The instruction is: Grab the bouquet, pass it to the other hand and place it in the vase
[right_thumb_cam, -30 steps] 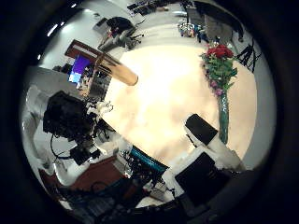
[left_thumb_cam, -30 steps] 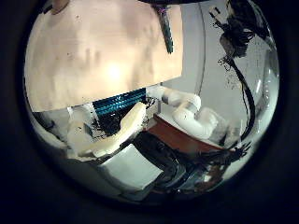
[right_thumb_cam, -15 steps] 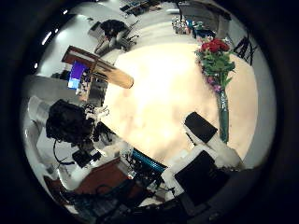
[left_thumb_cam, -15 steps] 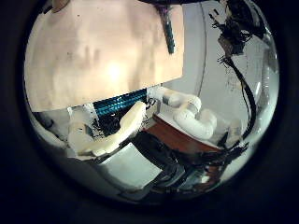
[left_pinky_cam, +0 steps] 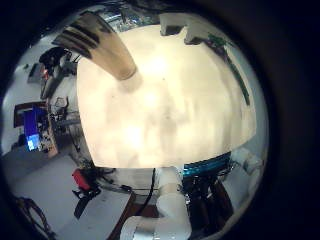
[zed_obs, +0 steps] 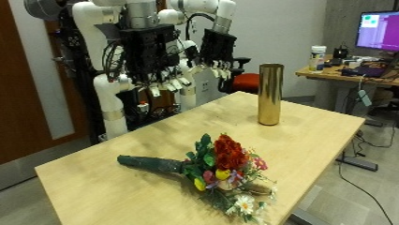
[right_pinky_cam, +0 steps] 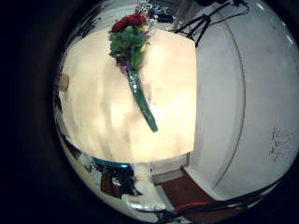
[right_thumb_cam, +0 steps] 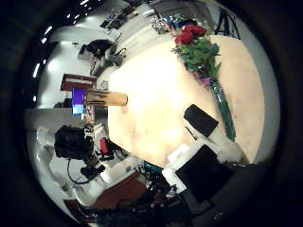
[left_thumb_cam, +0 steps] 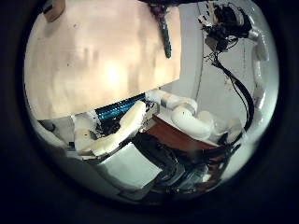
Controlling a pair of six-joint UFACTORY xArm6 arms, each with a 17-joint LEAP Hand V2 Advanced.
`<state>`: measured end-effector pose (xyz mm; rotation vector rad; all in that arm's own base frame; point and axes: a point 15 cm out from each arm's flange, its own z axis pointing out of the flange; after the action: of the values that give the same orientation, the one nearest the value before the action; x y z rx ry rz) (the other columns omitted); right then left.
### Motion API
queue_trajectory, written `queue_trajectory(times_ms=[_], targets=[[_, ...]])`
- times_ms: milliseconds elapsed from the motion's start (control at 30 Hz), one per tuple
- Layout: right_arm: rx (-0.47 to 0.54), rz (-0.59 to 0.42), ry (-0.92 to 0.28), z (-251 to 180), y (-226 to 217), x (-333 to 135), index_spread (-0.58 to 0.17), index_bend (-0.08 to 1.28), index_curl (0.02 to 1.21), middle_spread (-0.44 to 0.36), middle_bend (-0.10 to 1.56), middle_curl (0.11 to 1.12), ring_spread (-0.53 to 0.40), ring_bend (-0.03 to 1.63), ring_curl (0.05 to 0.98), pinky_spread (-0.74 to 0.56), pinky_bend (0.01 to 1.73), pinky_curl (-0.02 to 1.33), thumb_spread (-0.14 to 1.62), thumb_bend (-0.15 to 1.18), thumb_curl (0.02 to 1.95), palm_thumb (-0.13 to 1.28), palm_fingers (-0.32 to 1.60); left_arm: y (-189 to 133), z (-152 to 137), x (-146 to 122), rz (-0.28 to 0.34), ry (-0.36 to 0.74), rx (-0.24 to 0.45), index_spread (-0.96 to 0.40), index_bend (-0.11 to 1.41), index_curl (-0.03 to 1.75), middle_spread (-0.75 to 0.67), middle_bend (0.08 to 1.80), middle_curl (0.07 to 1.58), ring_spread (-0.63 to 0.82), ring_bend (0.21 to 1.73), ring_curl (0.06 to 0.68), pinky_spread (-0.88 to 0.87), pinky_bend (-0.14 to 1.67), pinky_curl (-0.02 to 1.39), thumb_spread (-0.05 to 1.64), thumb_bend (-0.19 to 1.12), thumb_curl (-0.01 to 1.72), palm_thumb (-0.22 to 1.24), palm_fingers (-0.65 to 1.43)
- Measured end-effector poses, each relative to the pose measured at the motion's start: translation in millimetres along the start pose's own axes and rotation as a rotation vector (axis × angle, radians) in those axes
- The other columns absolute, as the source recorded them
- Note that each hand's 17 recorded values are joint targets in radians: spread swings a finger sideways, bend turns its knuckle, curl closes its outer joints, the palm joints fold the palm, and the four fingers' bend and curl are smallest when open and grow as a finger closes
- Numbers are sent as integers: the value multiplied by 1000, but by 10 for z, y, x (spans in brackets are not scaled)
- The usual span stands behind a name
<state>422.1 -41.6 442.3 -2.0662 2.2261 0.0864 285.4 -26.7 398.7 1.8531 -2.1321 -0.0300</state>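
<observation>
The bouquet (zed_obs: 214, 171), red flowers with a dark green wrapped stem, lies on the wooden table (zed_obs: 318, 131) near its front edge. The tall gold vase (zed_obs: 270, 94) stands upright further back. My right hand (zed_obs: 165, 67) hangs open above the table's back edge, away from the bouquet. My left hand (zed_obs: 219, 54) is open behind it, nearer the vase. The right thumb side palm view shows the bouquet (right_thumb_cam: 197, 52) and the vase (right_thumb_cam: 106, 97). The right little finger side palm view shows the bouquet (right_pinky_cam: 131, 45). The left little finger side palm view shows the vase (left_pinky_cam: 102, 47).
A desk with a monitor (zed_obs: 376, 33) and clutter stands behind the table on the vase's side. A dark door (zed_obs: 15, 84) is behind the arms. The bouquet's flower end lies near the table's front edge (zed_obs: 281, 202).
Both palm views have shifted, the right one more, so both hands have moved. The bouquet and the vase lie where they were. The fingers stay relaxed.
</observation>
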Motion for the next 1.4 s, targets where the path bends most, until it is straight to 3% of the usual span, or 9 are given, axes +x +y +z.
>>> queue_trajectory(times_ms=[167,600,1400], targets=[[-40,50,-4,225,-83,214,-106,143,264,202,220,334,232,453,240,370,317,318,1095,-26,371,662,190,-94,27,-73,-4,11,-3,60,195,389,284,176,284,468,424,186,350,195,292,932,-29,328,441,191],[-142,109,-13,1063,-55,457,-90,155,266,228,245,343,240,451,232,362,326,316,1109,-21,359,642,171,-221,48,9,12,73,-2,79,194,388,256,184,306,493,423,186,367,186,270,942,-29,324,441,209],[-209,157,-17,1593,-128,666,-66,154,272,216,227,339,248,451,223,372,321,308,1104,-21,348,648,162,-228,61,70,15,73,-8,78,191,391,254,183,301,479,419,194,365,191,274,947,-28,317,447,195]])
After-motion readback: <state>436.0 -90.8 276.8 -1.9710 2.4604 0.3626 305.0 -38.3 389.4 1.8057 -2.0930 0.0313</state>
